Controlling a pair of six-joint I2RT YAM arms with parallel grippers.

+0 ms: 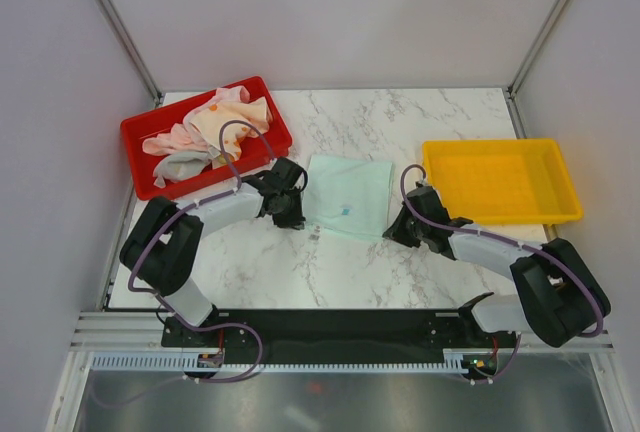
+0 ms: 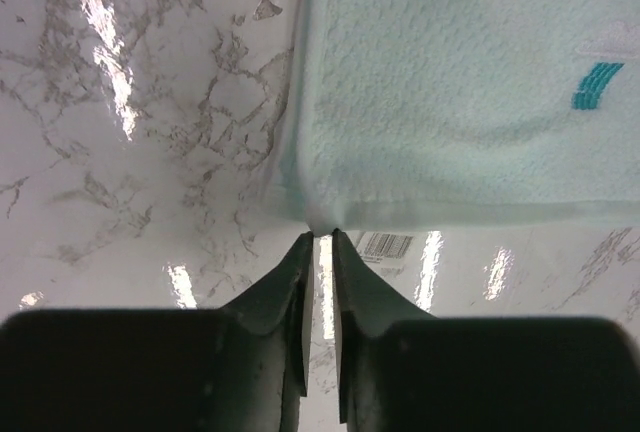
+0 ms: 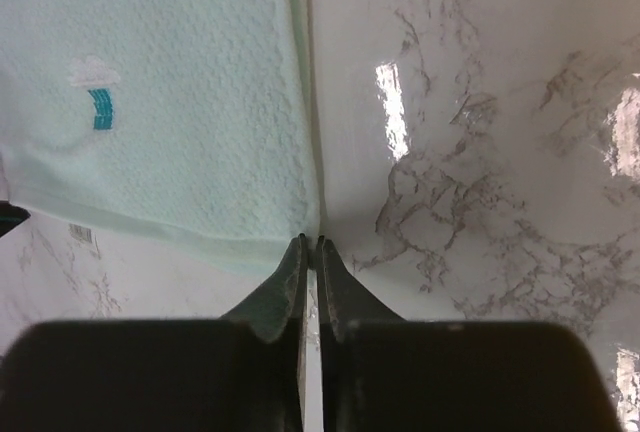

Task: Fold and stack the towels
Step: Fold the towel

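A pale mint towel [image 1: 348,195] lies spread flat on the marble table between the two arms, with a small teal mark near its front. My left gripper [image 1: 299,218] is at the towel's near-left corner. In the left wrist view the towel [image 2: 450,82] has its corner bunched between the nearly closed tips of the gripper [image 2: 322,235]. My right gripper [image 1: 396,228] is at the near-right corner. There the towel [image 3: 170,102] meets the pinched tips of the gripper [image 3: 311,242]. More towels, pink and cream [image 1: 225,117] and grey [image 1: 180,165], lie crumpled in the red tray [image 1: 135,142].
A yellow tray [image 1: 500,180] stands at the right, just behind the right arm. A barcode sticker [image 2: 385,245] is stuck to the table by the towel's near edge. The red tray sits at the back left, close behind the left arm.
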